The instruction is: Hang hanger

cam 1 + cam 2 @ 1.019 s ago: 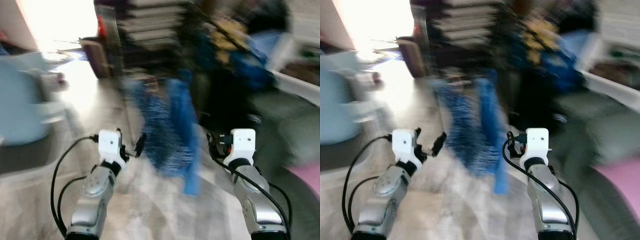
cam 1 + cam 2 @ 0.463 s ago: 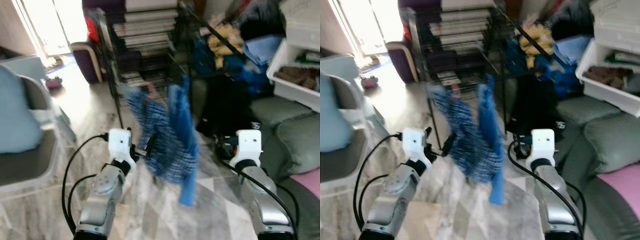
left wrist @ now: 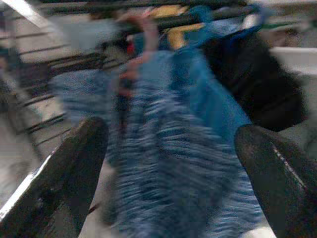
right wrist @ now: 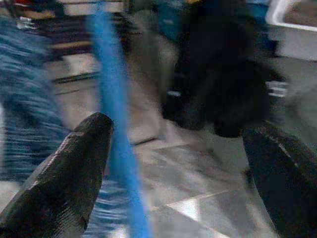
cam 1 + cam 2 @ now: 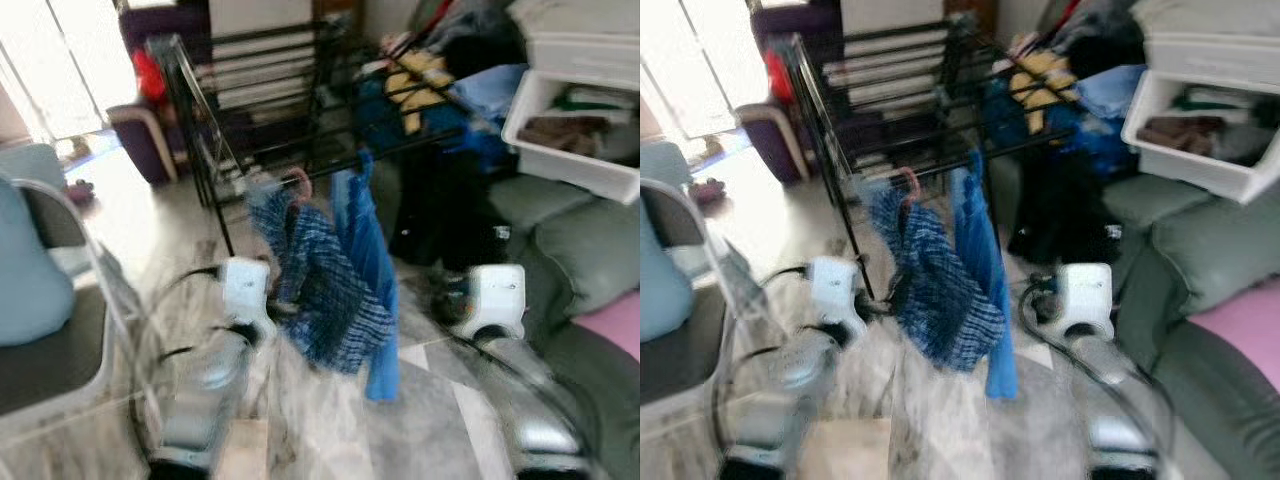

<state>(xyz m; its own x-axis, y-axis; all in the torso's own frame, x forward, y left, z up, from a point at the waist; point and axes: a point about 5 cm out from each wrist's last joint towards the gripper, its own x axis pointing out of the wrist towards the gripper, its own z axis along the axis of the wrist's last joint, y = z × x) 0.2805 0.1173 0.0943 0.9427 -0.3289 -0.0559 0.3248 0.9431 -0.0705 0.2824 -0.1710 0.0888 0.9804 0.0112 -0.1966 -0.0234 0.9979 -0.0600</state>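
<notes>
A pink hanger hooks over a front rail of the black drying rack, and a blue plaid garment droops from it toward the pale tiled floor, with a plain blue cloth hanging just beside it from the same rail. The left pincer is spread wide, its two black fingers standing either side of the plaid garment without gripping it; it holds nothing. The right pincer is likewise wide open and empty, with the blue cloth close by one finger and a black garment hanging beyond. In the head views both arms are blurred, raised low in front of the rack. A white bin sits above green cushions on the right, and a chair stands at the left.
</notes>
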